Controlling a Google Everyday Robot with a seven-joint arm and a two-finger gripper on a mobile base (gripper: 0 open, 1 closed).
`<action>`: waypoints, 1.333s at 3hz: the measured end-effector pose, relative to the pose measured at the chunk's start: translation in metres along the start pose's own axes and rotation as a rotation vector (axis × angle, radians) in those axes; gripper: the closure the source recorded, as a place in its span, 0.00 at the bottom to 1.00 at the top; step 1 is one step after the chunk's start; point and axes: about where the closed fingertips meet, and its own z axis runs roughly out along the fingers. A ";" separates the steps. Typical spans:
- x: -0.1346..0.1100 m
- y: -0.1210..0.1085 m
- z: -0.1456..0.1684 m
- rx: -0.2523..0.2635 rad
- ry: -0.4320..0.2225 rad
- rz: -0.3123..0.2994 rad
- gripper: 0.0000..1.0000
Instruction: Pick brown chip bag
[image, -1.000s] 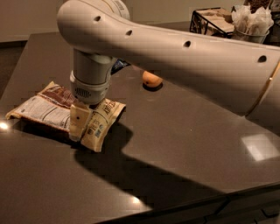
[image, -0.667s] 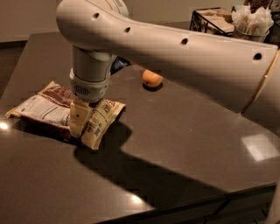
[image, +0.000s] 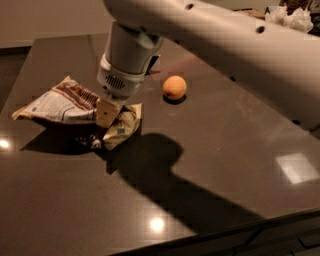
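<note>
The brown chip bag (image: 60, 102) is a crumpled cream-and-brown bag with a white label panel, at the left of the dark table (image: 215, 150). My gripper (image: 107, 114) comes down from the large white arm and is shut on the bag's right part, its tan fingers (image: 106, 111) pinching the folded material. The bag hangs slightly above the table with a dark shadow under it. Its right end (image: 125, 127) droops below the fingers.
An orange (image: 174, 87) lies on the table to the right of the gripper. A dark item (image: 152, 62) shows partly behind the wrist. A basket with white contents (image: 295, 15) stands at the far right back. The table's front edge runs along the bottom right.
The bag has come up off the table with the gripper, and a shadow now shows beneath it. The arm has risen.
</note>
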 end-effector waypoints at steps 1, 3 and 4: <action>-0.006 0.008 -0.042 -0.040 -0.091 -0.100 1.00; -0.025 0.015 -0.099 -0.060 -0.185 -0.262 1.00; -0.027 0.015 -0.102 -0.056 -0.190 -0.267 1.00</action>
